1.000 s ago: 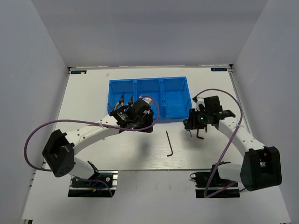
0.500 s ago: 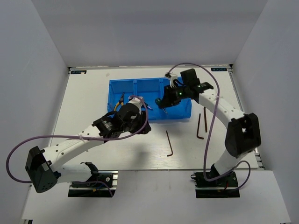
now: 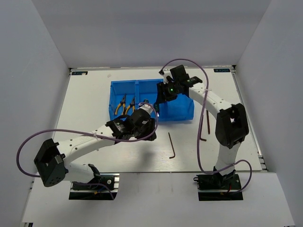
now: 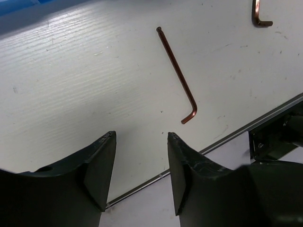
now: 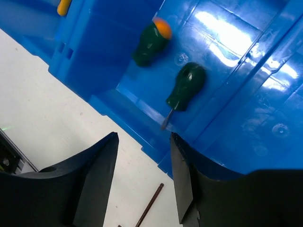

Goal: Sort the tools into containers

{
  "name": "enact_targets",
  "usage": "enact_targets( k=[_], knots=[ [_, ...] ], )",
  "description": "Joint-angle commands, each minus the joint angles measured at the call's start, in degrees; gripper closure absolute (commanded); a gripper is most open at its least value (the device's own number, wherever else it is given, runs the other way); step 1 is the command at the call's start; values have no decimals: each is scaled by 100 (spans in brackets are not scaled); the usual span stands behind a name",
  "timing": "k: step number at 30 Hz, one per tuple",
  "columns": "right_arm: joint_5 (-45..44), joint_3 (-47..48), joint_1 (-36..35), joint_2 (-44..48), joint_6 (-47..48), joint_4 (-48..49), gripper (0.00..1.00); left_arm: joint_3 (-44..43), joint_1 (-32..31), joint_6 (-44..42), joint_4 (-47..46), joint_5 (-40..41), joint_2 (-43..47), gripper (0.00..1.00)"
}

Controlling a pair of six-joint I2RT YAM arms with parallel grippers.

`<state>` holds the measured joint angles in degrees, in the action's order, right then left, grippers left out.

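While both pliers (image 3: 123,104) and both green screwdrivers (image 5: 187,85) sit in the blue tray (image 3: 177,106), three hex keys (image 4: 177,75) lie unsorted on the table (image 3: 94,94), lower centre-right; my right claw (image 5: 144,137) and left claw (image 4: 141,137) gape empty.

Ahead of left jaws, slightly right of their gap: hex key (image 4: 177,75) flat on surface (image 4: 71,85). 2nd hex key (image 4: 259,14) further right, well apart.

Ahead of right jaws: tray (image 5: 94,61). In mid compartment, screwdriver (image 5: 187,85) nearer the jaws, 2nd screwdriver (image 5: 151,43) beyond it to the left. Pliers (image 3: 123,104) and 2nd pliers (image 3: 132,104) side by side in next compartment left.
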<state>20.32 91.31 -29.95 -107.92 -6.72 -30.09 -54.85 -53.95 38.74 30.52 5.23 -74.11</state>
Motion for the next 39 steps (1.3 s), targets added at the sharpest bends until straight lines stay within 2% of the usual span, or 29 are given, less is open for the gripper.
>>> enact_targets(
  k=[1, 4, 6, 7, 8, 9, 10, 15, 17, 19, 21, 22, 28, 39],
  knots=[
    [-98, 134, 33, 315, 101, -24, 46, -166, -80, -33, -187, -93, -112, 44],
    [-264, 115, 51, 517, 136, -224, 51, -316, -194, -86, -301, -145, -376, 50],
    [-457, 124, 130, 823, 145, -400, 67, -517, -247, -138, -301, -146, -560, 56],
    [-815, 98, 148, 1025, 136, -497, 76, -579, -247, -139, -301, -215, -787, 63],
    [-967, -50, 235, 1149, 179, -620, 93, -719, -326, -139, -371, -285, -920, 66],
    [-1133, -139, 271, 1385, 180, -682, 100, -807, -326, -191, -372, -286, -1069, 69],
    [-1509, -227, 306, 1692, 197, -726, 100, -895, -396, -192, -372, -286, -1227, 73],
    [-2005, -1376, 1007, 2677, 303, -1341, 100, -1729, -624, -139, 127, -339, -2438, 76],
    [-2207, -1869, 1210, 2934, 312, -1639, 100, -2248, -704, 19, 479, -260, -2853, 69],
    [-2112, -2607, 1562, 3354, 434, -1728, 83, -2688, -862, 211, 937, -129, -3363, 65],
    [-2093, -3272, 1738, 3707, 557, -1694, 71, -2968, -941, 317, 1139, -14, -3583, 57],
    [-1910, -3434, 1765, 3925, 567, -1607, 69, -3048, -1011, 431, 1201, 38, -3759, 57],
    [-1698, -4190, 1993, 4419, 374, -1465, 68, -3313, -1126, 670, 1492, 426, -4156, 55],
    [-1320, -4376, 2213, 4385, 198, -1289, 68, -3708, -1232, 837, 1702, 619, -5008, 63]
  ],
)
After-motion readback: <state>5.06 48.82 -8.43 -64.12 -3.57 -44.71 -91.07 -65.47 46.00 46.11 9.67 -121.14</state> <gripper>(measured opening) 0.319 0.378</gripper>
